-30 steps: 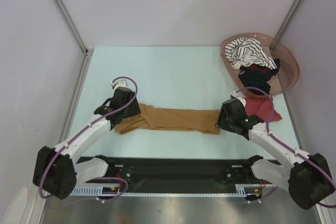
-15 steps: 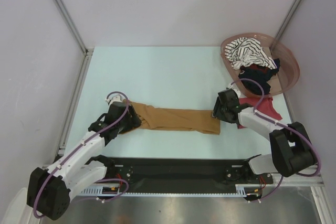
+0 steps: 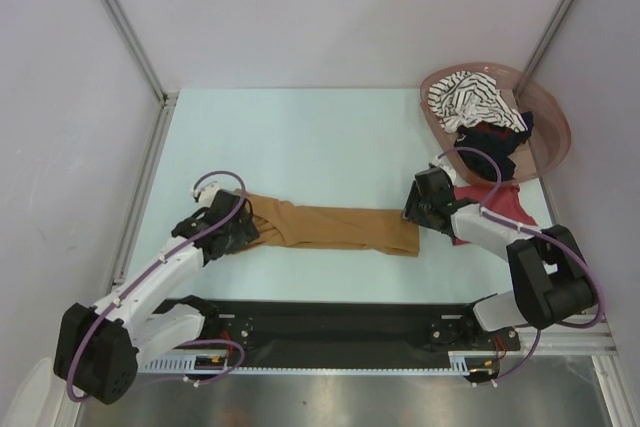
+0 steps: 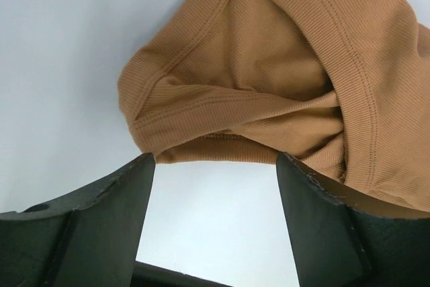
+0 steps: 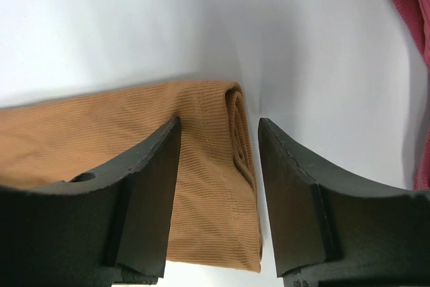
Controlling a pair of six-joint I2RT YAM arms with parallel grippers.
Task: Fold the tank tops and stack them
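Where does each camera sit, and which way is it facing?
Top external: above and behind the bases, looking down on the table; left gripper and right gripper at the ends of the mustard-brown tank top.
Left wrist: faces its strap end; own open fingers show.
Right wrist: faces its hem end; own fingers show.
Shared: that top.

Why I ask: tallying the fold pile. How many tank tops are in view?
5: the mustard-brown one stretched on the table, the dark red one beside the basket, the striped one, the dark maroon one and the black one inside it. Others may hide beneath.
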